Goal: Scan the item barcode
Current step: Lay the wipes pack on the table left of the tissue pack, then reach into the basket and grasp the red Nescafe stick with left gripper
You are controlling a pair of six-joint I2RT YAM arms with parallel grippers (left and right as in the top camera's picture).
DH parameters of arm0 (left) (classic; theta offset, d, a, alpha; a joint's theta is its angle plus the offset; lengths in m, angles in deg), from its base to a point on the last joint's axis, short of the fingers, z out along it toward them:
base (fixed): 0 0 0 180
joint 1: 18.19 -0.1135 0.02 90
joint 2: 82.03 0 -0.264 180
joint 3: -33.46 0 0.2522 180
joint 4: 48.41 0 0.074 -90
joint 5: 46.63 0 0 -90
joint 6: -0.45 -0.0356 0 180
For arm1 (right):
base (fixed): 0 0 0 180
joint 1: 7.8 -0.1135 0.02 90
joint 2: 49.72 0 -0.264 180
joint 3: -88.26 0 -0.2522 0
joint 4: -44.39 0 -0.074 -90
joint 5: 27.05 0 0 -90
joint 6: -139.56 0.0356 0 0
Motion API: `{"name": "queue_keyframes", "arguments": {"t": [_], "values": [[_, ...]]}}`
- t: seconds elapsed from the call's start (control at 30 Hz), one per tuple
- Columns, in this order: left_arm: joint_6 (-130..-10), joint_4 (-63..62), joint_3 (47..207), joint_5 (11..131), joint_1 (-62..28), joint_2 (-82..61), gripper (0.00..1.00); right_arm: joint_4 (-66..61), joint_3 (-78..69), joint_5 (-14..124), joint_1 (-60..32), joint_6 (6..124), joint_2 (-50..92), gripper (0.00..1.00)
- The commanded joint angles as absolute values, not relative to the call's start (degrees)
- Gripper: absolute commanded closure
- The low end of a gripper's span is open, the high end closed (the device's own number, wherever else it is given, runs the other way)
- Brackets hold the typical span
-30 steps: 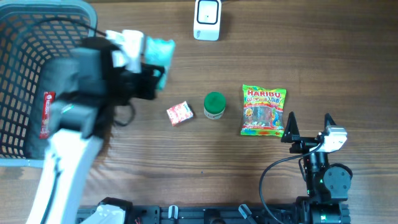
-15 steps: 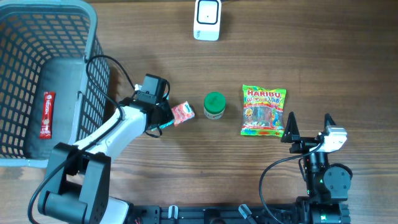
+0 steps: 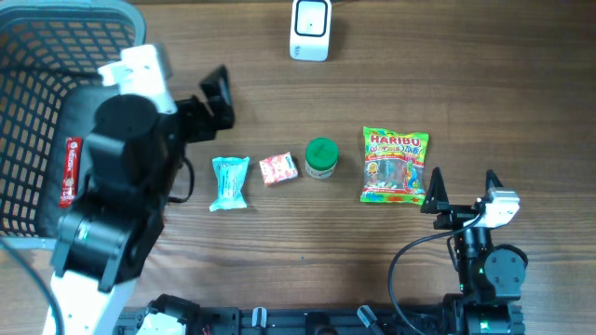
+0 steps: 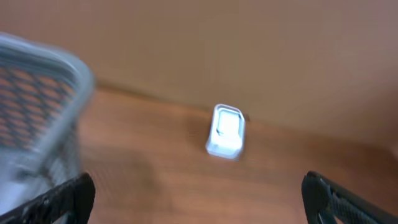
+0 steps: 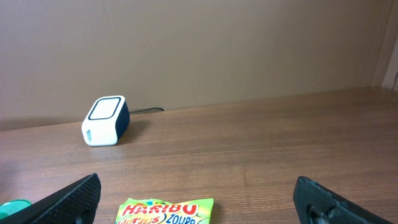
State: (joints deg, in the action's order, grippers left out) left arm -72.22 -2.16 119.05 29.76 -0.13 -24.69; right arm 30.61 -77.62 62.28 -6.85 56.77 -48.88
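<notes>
The teal packet (image 3: 229,182), judged the item concerned, is seen lying flat on the bench (image 3: 307,251), on the robot's side of the scanner (image 3: 310,28) and to its left; it is gripped by nothing. The left hand (image 4: 196,186) is held above the bench with its fingers spread wide and nothing between them, and the scanner is framed ahead of it in the wrist view. The right hand (image 3: 462,181) is likewise spread and empty, well to the scanner's right.

Nothing is presented to the scanner, so no scan is judged under way; whether the packet was read cannot be told. A small red-and-white box (image 3: 277,168), a green-lidded tub (image 3: 321,157) and a gummy bag (image 3: 395,165) are also left on the bench, below the scanner. A red bar (image 3: 71,170) lies in the basket (image 3: 70,9), far to the scanner's left.

The packet appears as crinkled, pillow-shaped film, the bag glossy and flat, the tub round and rigid, the scanner a smooth rounded white block, and the basket grey plastic mesh.
</notes>
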Motion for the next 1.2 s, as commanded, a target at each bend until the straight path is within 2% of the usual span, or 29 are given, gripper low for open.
{"name": "queue_keyframes", "arguments": {"t": [0.0, 0.1, 0.27, 0.37, 0.43, 0.6, 0.8, 0.9, 1.07, 1.13, 1.17], "values": [[-75.90, -7.21, 119.29, 10.90, -0.15, -27.66, 0.00, 30.79, -77.68, 61.63, -7.09, 55.96, -49.18, 0.00], [-75.87, -13.50, 119.29, 0.01, -4.76, -28.88, 0.00, 30.79, -77.68, 61.63, -7.09, 55.93, -49.18, 0.00], [-75.09, -14.09, 119.29, -0.86, -20.83, -26.85, 0.00, 30.79, -77.68, 61.63, -7.09, 55.96, -49.18, 0.00], [-67.68, -9.44, 119.29, 1.94, -32.21, -23.05, 0.00, 30.81, -77.68, 61.63, -7.09, 55.93, -49.18, 0.00], [-61.95, -3.12, 119.27, 11.01, -38.55, -19.11, 0.00, 30.79, -77.68, 61.63, -7.09, 55.93, -49.18, 0.00], [-54.54, -0.15, 119.22, 21.41, -46.29, -7.46, 0.00, 30.79, -77.68, 61.63, -7.09, 55.93, -49.18, 0.00], [-55.24, 3.96, 119.22, 22.79, -46.57, 7.18, 0.00, 30.79, -77.68, 61.63, -7.09, 55.93, -49.18, 0.00], [-62.26, 3.33, 119.18, 23.68, -46.60, 16.45, 0.15, 30.79, -77.68, 61.63, -7.09, 55.93, -49.18, 0.00], [-83.26, -1.09, 118.98, 34.09, -46.68, 25.67, 0.25, 30.79, -77.68, 61.63, -7.09, 55.93, -49.18, 0.00], [-90.50, -2.14, 118.35, 34.79, -47.34, 25.72, 0.00, 30.79, -77.68, 61.63, -7.09, 55.93, -49.18, 0.00], [-92.22, -2.11, 118.35, 34.79, -47.91, 25.72, 0.00, 30.79, -77.68, 61.63, -7.09, 55.93, -49.18, 0.00]]}}
